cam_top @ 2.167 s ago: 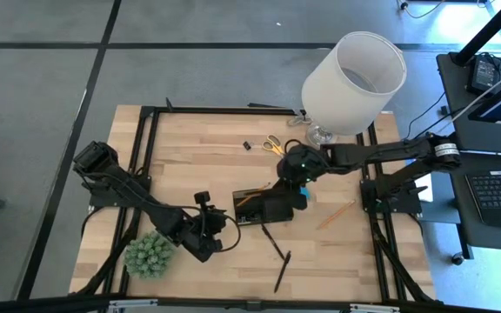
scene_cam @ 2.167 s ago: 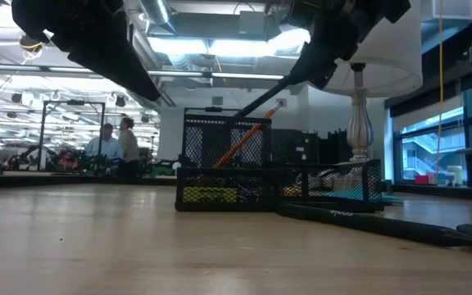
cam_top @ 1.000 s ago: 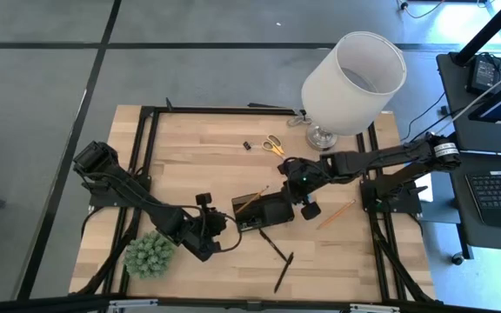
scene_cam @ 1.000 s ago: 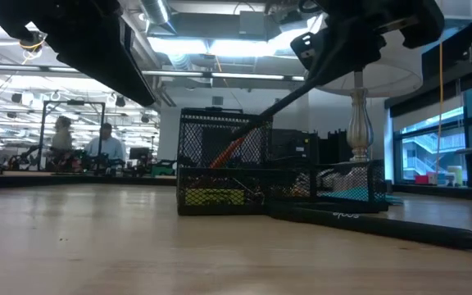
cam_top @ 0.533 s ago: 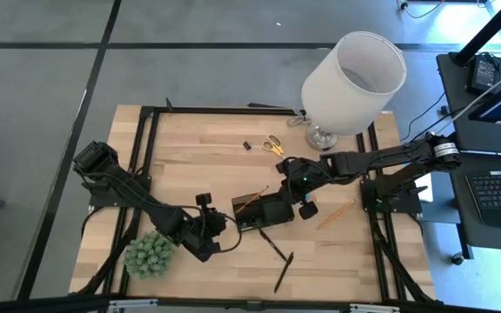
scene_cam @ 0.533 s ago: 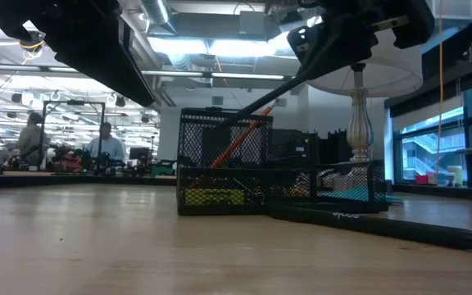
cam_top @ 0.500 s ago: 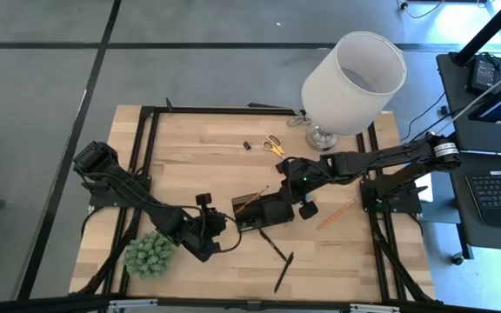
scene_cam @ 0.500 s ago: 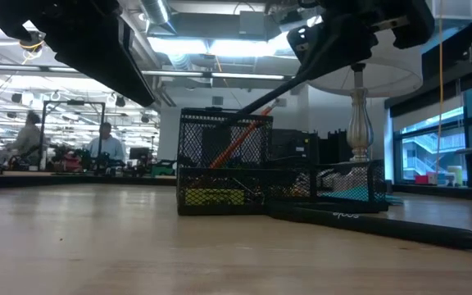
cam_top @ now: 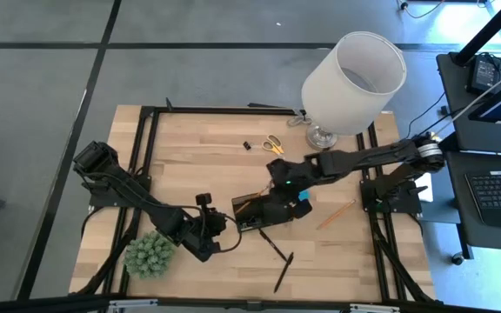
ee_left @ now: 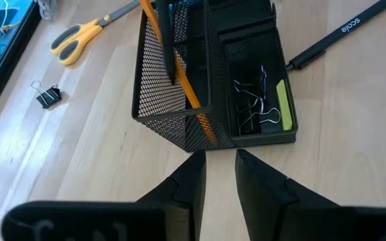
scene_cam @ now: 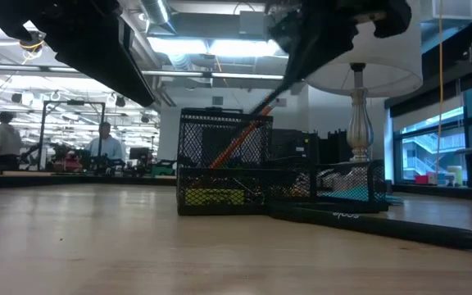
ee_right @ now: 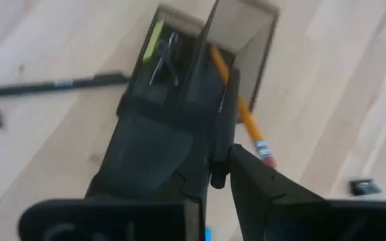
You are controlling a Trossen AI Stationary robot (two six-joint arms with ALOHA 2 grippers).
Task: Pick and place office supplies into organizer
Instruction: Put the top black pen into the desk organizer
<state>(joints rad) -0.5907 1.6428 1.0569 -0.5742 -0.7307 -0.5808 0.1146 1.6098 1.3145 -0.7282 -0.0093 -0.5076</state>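
Observation:
The organizer [cam_top: 263, 209], a black mesh tray with a tall compartment, stands mid-table. An orange pencil [ee_left: 191, 94] and a black pen [ee_left: 169, 47] lean in that tall compartment, and clips [ee_left: 252, 107] lie in a low one. My right gripper [cam_top: 272, 193] hangs over the organizer, shut on the pen [scene_cam: 281, 86]. My left gripper [ee_left: 218, 161] is open, well above the table at the organizer's left end, and touches nothing. On the table lie two more pens [cam_top: 274, 246], a pencil [cam_top: 336, 214], yellow scissors [cam_top: 273, 143] and a clip [cam_top: 246, 145]. My right gripper [ee_right: 221, 157] pinches the black pen by its upper end [ee_right: 218, 169] between the two fingers. The fingers come from above, slanting in from the table's right. The pen is tilted, and its lower end stands inside the organizer's tall compartment [ee_right: 236, 60].
A green spiky plant ball [cam_top: 150, 254] sits by the left arm near the table's near-left corner. A big white lamp [cam_top: 352, 74] stands at the far right. A blue bit [cam_top: 303, 195] shows at the organizer's right end. People move in the room behind.
My right gripper has turned almost in place over the organizer's right end, still shut on the pen. The pen now stands steeper, with its lower end still in the tall compartment.

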